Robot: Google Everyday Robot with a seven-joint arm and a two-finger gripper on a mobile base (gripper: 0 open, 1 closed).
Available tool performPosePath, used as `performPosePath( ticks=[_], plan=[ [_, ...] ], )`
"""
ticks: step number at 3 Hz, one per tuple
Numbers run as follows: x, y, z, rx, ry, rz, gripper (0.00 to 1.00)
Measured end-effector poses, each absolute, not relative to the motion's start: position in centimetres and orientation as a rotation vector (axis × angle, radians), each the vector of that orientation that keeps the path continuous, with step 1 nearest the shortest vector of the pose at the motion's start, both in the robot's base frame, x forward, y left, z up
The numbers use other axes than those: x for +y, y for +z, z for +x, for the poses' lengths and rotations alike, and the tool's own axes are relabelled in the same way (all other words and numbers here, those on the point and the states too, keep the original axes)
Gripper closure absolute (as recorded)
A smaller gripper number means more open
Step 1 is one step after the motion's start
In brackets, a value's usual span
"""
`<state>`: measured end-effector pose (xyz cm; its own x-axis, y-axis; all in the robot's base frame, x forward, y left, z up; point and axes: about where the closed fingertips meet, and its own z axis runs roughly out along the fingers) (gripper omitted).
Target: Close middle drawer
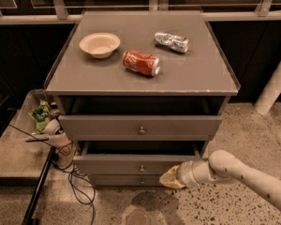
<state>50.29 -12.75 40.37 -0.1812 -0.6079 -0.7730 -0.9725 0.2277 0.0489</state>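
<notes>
The grey table (192,78) has its middle drawer (112,164) standing partly pulled out under the table's top. The claw (171,178) is at the table's lower right, against that drawer's front; I cannot tell whether it is spread or pressed together. A red can (141,63) lies on the table's top.

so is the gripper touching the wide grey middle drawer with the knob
Cannot tell: camera view shows the gripper overlapping the right end of the middle drawer.

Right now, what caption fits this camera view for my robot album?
Robot hand by the right end of the open middle drawer; bowl, red can and silver can on the cabinet top.
</notes>
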Motion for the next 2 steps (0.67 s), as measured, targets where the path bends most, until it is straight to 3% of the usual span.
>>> performPosePath(
  ticks=[1, 2],
  plan=[
    [-12.75, 40.37, 50.29, 1.876, 0.744, -1.452, 0.13],
    [-12.75, 40.37, 50.29, 1.876, 0.744, -1.452, 0.0]
  ],
)
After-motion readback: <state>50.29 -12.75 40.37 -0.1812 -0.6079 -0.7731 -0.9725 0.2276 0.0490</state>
